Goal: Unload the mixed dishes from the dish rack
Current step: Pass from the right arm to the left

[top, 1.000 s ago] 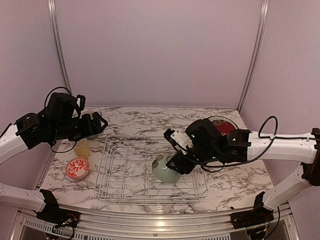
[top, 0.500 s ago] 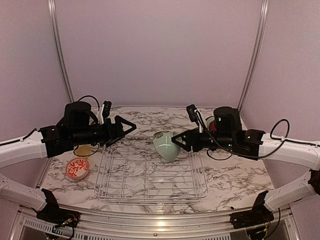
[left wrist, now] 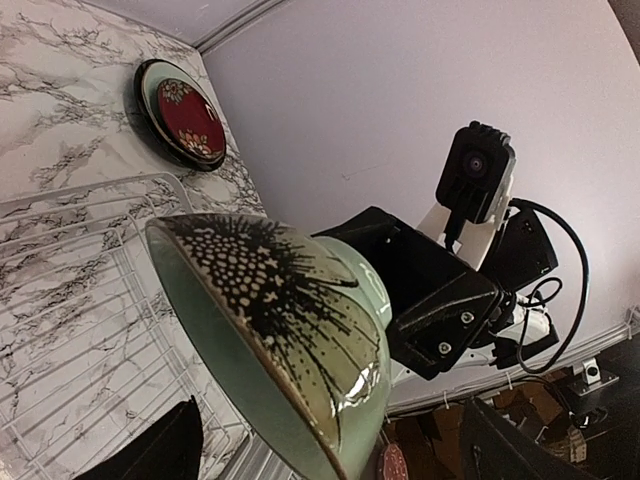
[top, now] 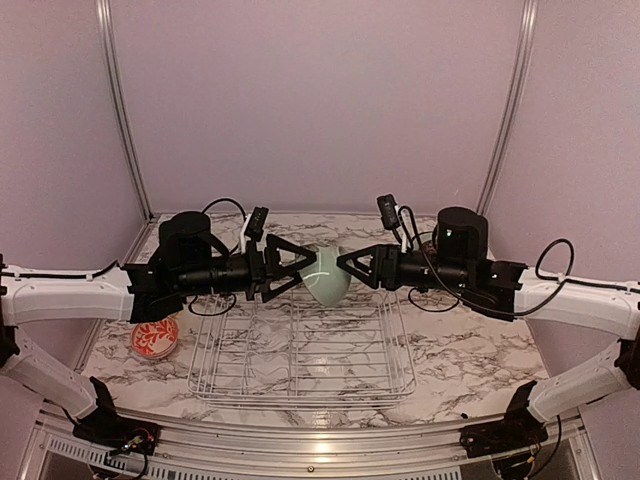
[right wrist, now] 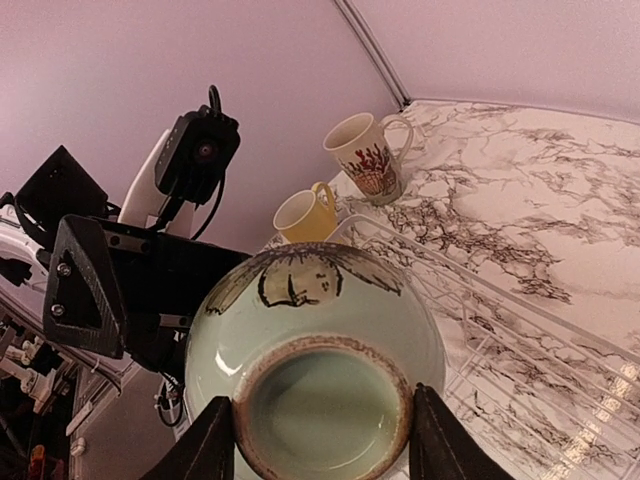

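From above, both arms reach level toward each other over the far side of the dish rack (top: 300, 350), mid-worktop. The right gripper (top: 343, 267) holds the pale green bowl (top: 327, 282) in the air on its side, and the left gripper (top: 311, 264) meets it from the other side. Half a second ago the left gripper was short of the bowl, nearer the left edge; it has since closed in. A white-and-red bowl (top: 155, 337) sits near the left edge.

The left wrist camera looks at the bowl's speckled outside. The left fingers are spread wide on either side of it, and contact cannot be made out. The dark red floral plate (left wrist: 185, 115) lies toward the far right corner.

The right wrist camera shows the right fingers clamped on either side of the bowl's foot ring. Beyond, near the far left corner, stand the cream mug (right wrist: 368, 155) and the yellow cup (right wrist: 305, 213).
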